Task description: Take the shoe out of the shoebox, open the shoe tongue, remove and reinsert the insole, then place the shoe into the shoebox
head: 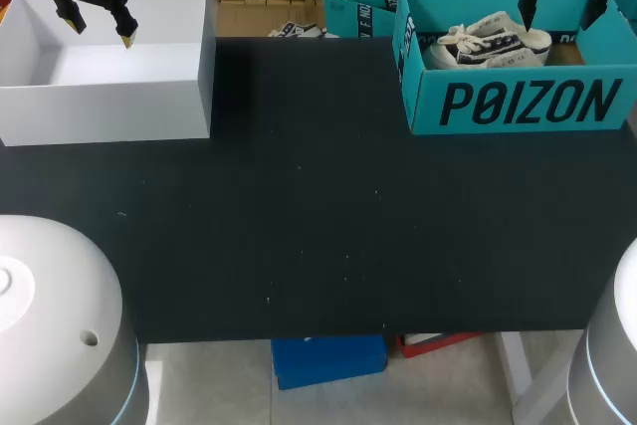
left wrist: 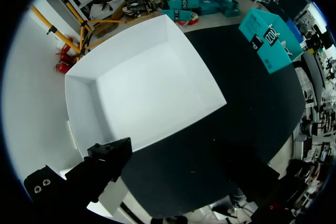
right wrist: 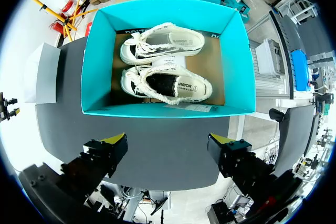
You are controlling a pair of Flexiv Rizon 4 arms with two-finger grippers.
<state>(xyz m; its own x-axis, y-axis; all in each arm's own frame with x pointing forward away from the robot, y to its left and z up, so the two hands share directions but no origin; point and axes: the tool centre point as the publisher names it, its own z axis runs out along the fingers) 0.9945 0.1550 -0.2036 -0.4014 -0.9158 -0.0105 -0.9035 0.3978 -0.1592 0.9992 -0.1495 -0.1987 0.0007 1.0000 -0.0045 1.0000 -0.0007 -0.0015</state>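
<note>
A teal shoebox [head: 518, 102] stands open at the table's far right. In it lie two white canvas shoes with dark insides [head: 493, 37], side by side. In the right wrist view one shoe [right wrist: 168, 83] lies nearer my gripper and the other [right wrist: 163, 43] behind it. My right gripper [head: 562, 5] hangs open above the shoebox [right wrist: 89, 77], its yellow tips [right wrist: 116, 139] wide apart and holding nothing. My left gripper [head: 102, 32] hangs open over a white box at the far left, also holding nothing. Only one dark finger [left wrist: 107, 156] of it shows clearly in the left wrist view.
The white box [head: 100, 106] is open and bare inside [left wrist: 152, 93]. The black table [head: 318, 226] stretches between the two boxes and forward to its front edge. My arms' white bases [head: 50, 316] [head: 612, 345] stand at the near corners.
</note>
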